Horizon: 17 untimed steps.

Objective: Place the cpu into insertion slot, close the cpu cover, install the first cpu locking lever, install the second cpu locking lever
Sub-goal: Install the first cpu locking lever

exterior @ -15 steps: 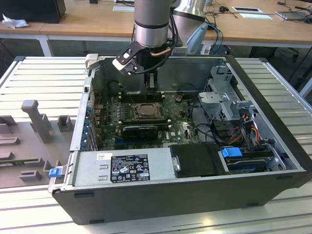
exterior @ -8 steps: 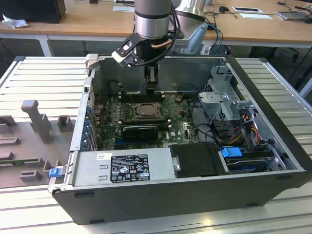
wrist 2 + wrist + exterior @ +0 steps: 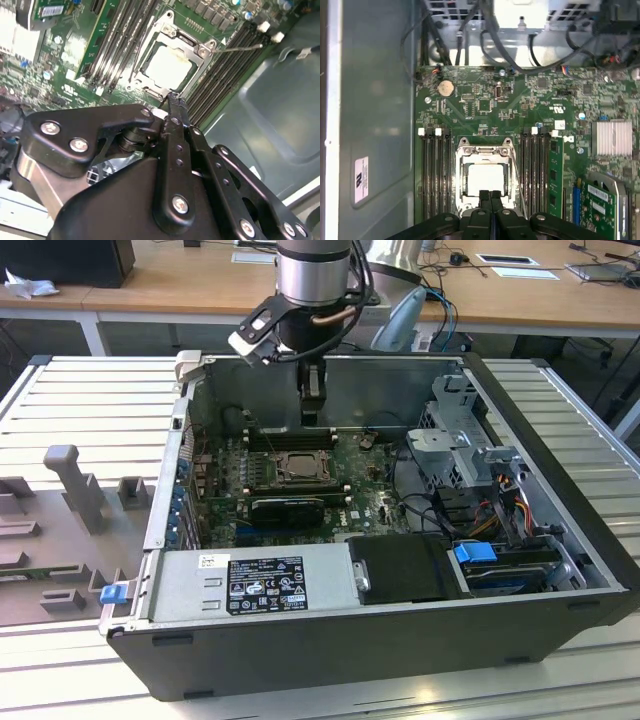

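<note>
Cream cpu [image 3: 485,179] flat within cpu cover [image 3: 485,154]

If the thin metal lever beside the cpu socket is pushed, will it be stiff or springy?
The lever is a thin wire rod, so it probably flexes and springs back a little. Its smooth, narrow metal may let the hand slide off. It looks light and fixed at one end, so it likely pivots rather than shifts.

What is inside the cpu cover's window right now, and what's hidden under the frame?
The cpu shows, pale, through the cpu cover window in both wrist views. The frame hides the cpu's edges and the socket beneath; the shut gripper covers one frame edge.
</note>
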Available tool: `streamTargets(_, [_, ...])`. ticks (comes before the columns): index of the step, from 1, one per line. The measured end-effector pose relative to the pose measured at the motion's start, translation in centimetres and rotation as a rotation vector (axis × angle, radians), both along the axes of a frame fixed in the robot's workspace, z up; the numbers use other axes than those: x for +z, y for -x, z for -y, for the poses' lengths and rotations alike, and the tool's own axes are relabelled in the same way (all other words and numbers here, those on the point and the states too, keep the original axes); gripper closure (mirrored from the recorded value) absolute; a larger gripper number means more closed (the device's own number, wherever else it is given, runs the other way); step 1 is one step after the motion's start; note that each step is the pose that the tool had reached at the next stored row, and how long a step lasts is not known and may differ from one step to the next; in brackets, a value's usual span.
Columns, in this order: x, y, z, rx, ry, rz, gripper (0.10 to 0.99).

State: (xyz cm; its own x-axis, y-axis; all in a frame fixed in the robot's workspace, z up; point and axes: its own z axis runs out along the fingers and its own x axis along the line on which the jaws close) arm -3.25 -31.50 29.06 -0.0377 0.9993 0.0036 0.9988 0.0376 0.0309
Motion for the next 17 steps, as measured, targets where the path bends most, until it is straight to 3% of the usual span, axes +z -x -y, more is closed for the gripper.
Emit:
streamTargets(5, [-0.05, 0.0, 0.0, 0.119, 0.0, 0.0, 0.98])
streamTargets(6, [-0.06, 0.0, 0.0, 0.173, 0.0, 0.0, 0.98])
streamTargets(11, [-0.06, 0.0, 0.0, 0.271, 0.0, 0.0, 0.98])
streamTargets(12, [-0.06, 0.01, 0.0, 0.311, 0.0, 0.0, 0.98])
streamTargets(17, [-0.09, 0.12, 0.13, 0.343, 0.0, 0.0002, 0.98])
